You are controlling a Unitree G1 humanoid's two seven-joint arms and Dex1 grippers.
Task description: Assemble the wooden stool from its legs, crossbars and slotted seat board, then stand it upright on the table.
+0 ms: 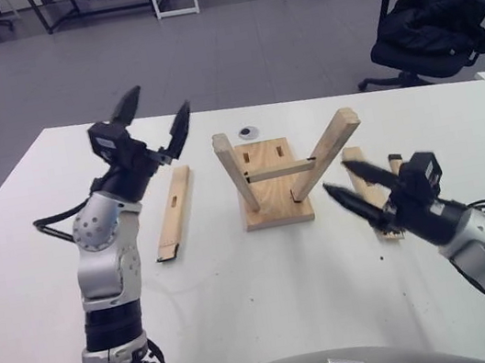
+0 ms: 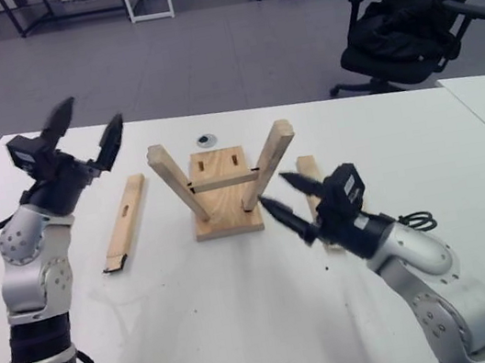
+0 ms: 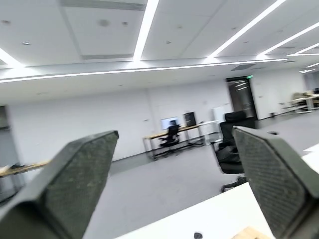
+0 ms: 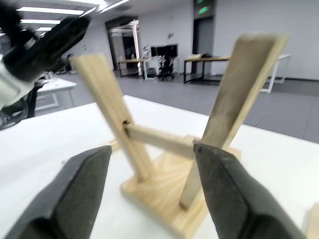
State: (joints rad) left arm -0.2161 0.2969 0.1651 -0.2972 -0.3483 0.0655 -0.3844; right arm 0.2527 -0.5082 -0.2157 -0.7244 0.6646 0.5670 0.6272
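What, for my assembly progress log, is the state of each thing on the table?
seat board, lying flat on the table.
standing legs, slotted into the board, leaning apart.
crossbar, fitted between them.
loose leg, lying flat, unattached.
right-side piece, lying flat, partly hidden.
left gripper, open, empty, raised.
right gripper, open, empty.

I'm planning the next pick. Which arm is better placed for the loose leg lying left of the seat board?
Left. The left gripper hangs open near the loose leg's far end, on its side. The right gripper sits to the right of the seat board, with the standing legs between.
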